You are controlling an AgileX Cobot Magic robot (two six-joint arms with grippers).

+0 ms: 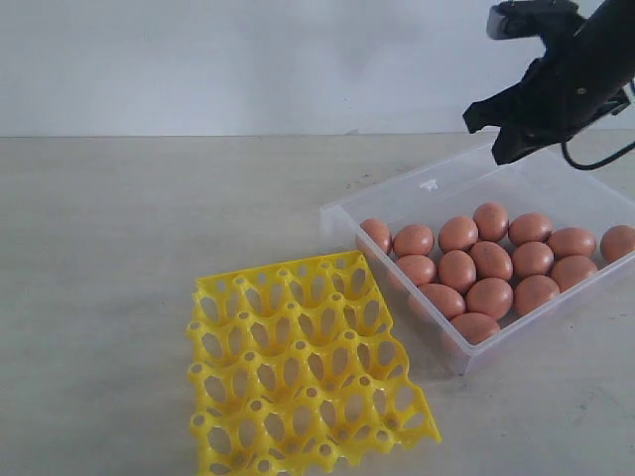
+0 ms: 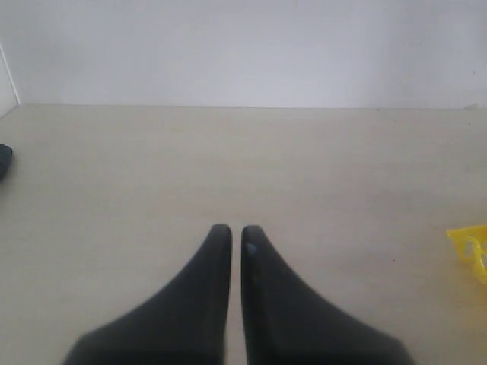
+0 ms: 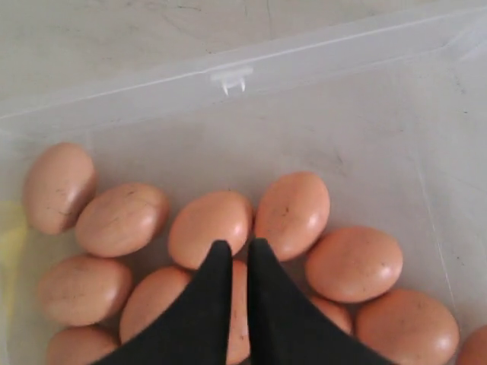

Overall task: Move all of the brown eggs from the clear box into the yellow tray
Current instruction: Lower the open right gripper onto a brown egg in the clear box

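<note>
Right gripper hovering over the clear box, jaws pinched together and gripping nothing, brown eggs lying clustered inside the box beneath it, yellow tray sitting beside the box.

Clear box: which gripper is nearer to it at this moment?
Right. The right gripper hangs above the clear box, over the brown eggs. The left gripper is over bare table, away from the box, with only a corner of the yellow tray in its wrist view.
</note>
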